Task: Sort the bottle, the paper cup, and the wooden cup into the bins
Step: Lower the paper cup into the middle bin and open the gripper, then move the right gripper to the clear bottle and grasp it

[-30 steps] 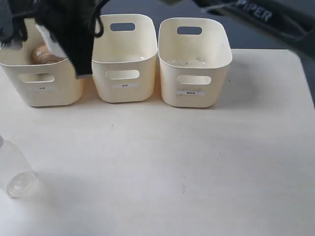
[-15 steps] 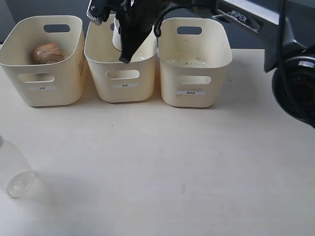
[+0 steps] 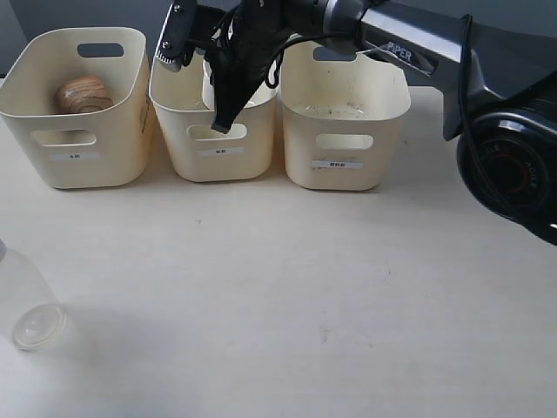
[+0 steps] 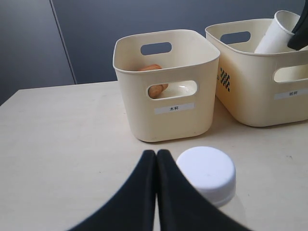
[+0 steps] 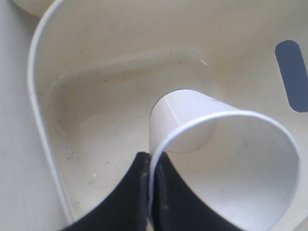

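My right gripper (image 5: 150, 161) is shut on the rim of the white paper cup (image 5: 226, 168), holding it tilted inside the middle bin (image 3: 213, 148). From outside, the right gripper (image 3: 224, 96) reaches across over that bin with the paper cup (image 3: 207, 83) beside its fingers. The brown wooden cup (image 3: 84, 93) lies in the left bin (image 3: 87, 157). The clear bottle (image 3: 26, 305) stands at the table's near left edge. My left gripper (image 4: 156, 155) is shut on nothing, right beside the bottle's white cap (image 4: 207, 172).
The right bin (image 3: 344, 165) holds only small specks. In the left wrist view the left bin (image 4: 166, 113) and the middle bin (image 4: 250, 96) stand side by side behind the bottle. The right arm (image 3: 409, 43) spans above the right bin.
The right arm swung from over the left bin to the middle bin and lowered the paper cup into it. The bottle and wooden cup have not moved.
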Action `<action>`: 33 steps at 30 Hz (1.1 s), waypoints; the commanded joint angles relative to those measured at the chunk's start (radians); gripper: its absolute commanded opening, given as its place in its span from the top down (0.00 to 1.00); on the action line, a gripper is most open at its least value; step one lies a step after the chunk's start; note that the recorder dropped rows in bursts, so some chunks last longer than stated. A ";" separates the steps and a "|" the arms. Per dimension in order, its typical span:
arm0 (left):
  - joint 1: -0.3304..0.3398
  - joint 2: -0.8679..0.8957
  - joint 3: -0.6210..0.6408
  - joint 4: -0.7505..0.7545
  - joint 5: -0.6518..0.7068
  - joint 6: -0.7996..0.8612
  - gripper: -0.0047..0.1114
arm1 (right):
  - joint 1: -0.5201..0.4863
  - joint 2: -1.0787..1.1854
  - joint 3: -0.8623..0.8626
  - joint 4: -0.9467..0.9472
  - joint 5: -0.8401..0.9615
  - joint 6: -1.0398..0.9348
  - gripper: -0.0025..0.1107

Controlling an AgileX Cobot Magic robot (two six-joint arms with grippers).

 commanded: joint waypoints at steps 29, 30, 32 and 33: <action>-0.003 0.003 -0.003 0.000 -0.014 -0.003 0.96 | -0.002 -0.246 0.019 0.744 0.206 -0.333 0.61; -0.003 0.003 -0.003 0.000 -0.014 -0.003 0.96 | -0.002 -0.246 0.032 0.778 0.217 -0.356 0.62; -0.003 0.003 -0.003 0.000 -0.014 -0.003 0.96 | -0.002 -0.246 0.060 0.841 0.241 -0.408 0.64; -0.003 0.003 -0.003 0.000 -0.014 -0.003 0.96 | -0.002 -0.246 0.077 0.868 0.257 -0.435 0.65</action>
